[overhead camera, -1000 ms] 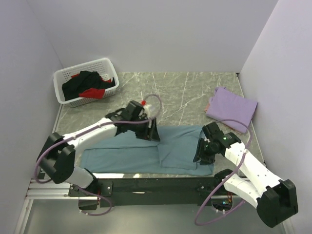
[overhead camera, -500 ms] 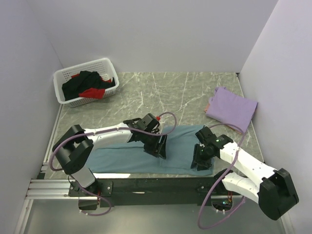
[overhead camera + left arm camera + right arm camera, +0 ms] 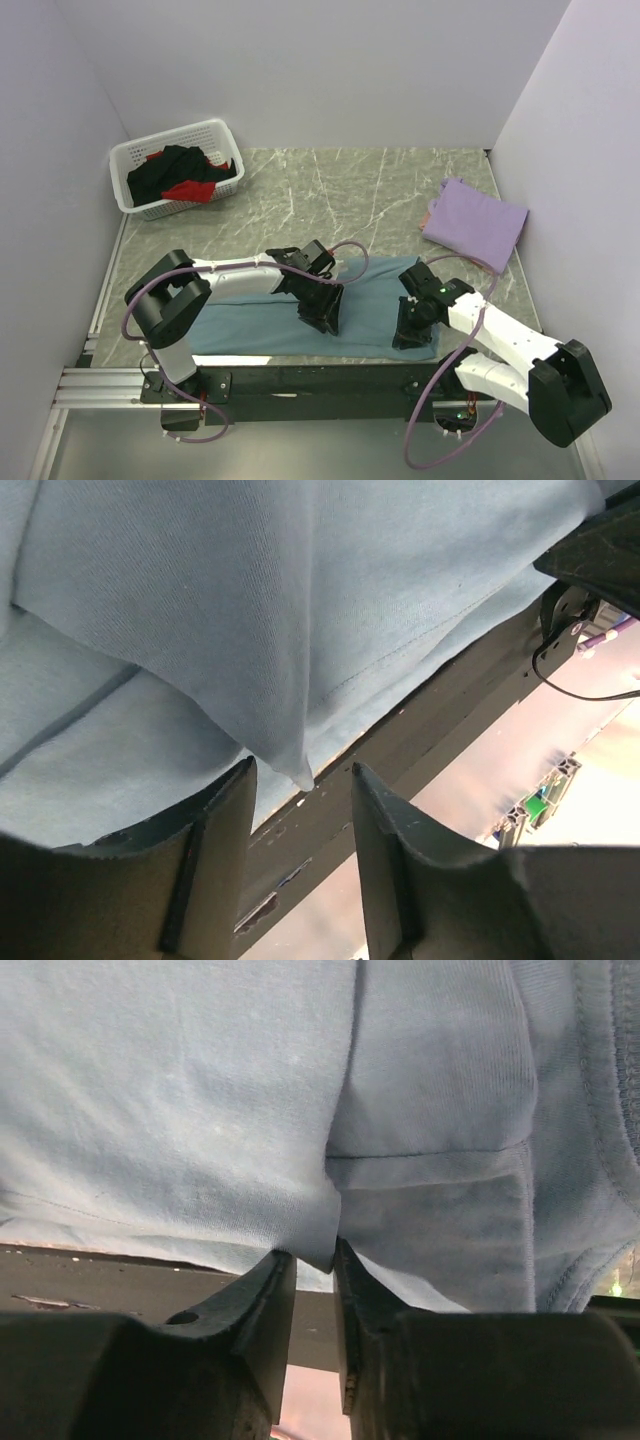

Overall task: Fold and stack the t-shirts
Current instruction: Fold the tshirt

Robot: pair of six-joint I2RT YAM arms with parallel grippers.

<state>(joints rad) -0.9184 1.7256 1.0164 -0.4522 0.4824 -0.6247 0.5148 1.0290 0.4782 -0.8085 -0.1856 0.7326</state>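
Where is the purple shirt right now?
In the top view, the purple shirt lies on the table at its right edge, by the right wall, beyond the right hand and apart from the teal shirt.

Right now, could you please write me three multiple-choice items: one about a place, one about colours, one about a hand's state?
1. Where on the table does the lavender t-shirt lie? A near left corner; B far right side; C middle.
2. Which colours are the clothes in the basket? A black and red; B white and yellow; C green only.
3. How is the right hand? A wide open; B shut on nothing; C shut on a fold of the teal t-shirt.
1 B: it lies folded at the far right edge.
2 A: black and red cloth fills it.
3 C: cloth is pinched between its fingers.
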